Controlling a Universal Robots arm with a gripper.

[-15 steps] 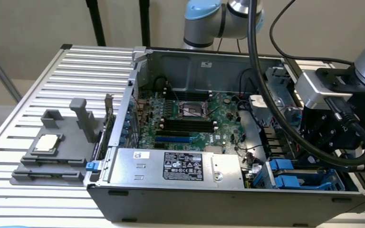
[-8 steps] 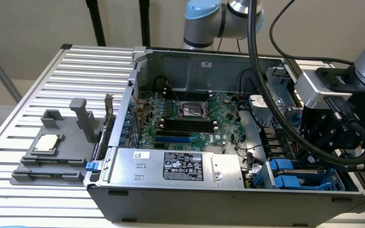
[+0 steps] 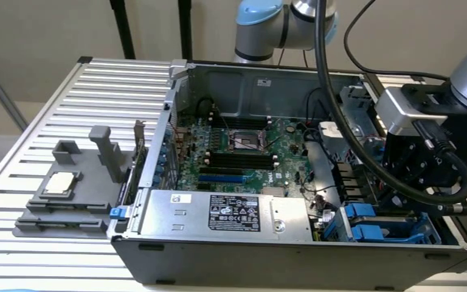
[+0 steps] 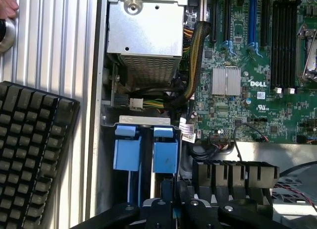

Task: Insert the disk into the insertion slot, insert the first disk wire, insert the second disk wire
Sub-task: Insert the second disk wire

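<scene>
A: Slatted metal tabletop (image 3: 71, 97), beige wall behind. Open PC case (image 3: 298, 258) lying on it, motherboard (image 3: 242, 152) exposed, power-supply box (image 3: 225, 213) along the near wall.

B: Step in hand?

A: My read: plugging in a disk wire. The hand (image 3: 424, 176) hangs over the insertion slot (image 3: 379, 228) at the exterior view's right corner. Fingers clenched on something.

B: The disk?

A: Wrist view shows blue carrier tabs (image 4: 143, 152) standing in the bay just beside the hand's dark body (image 4: 198, 209); the drive face itself is hidden. A straight, square push is called for.

B: Anything extra there?

A: A keyboard (image 4: 34, 149) and fingertips (image 4: 7, 8) beside the case.
</scene>
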